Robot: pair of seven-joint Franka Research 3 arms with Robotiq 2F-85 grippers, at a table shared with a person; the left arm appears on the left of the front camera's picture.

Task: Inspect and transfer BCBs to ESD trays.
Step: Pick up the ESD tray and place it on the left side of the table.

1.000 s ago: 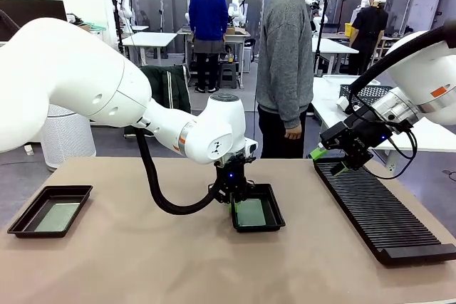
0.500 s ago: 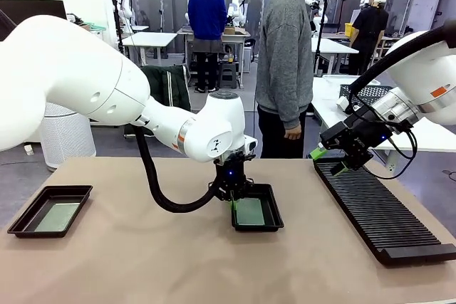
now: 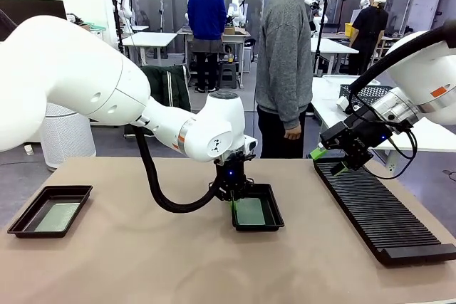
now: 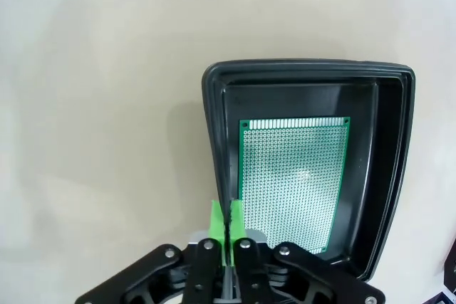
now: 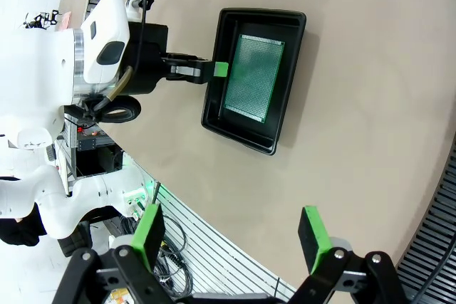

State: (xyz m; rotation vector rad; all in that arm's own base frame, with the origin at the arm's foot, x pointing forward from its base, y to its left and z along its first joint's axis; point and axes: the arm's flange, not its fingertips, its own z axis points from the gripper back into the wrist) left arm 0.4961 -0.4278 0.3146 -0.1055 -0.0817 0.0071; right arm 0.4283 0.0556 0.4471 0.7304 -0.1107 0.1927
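**Left claw at the rim of the middle ESD tray**

My left gripper (image 4: 226,217) is pressing its pads together on the rim of the middle ESD tray (image 3: 273,196), whose floor is carrying a PCB (image 4: 293,179). My right gripper (image 3: 329,161) is hovering spread above the slotted rack (image 3: 381,215). A second tray (image 3: 28,213), far left, is holding another board (image 3: 58,216).

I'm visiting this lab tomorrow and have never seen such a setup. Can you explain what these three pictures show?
Two white robot arms work at a brown table. One picture looks across the table from between them; the other two come from cameras on each wrist. The left pincer is shut on the rim of the middle tray, which holds a green board. A second tray at the left holds another board. The right pincer hangs open and empty above a long black ribbed rack. A person stands at the far side.
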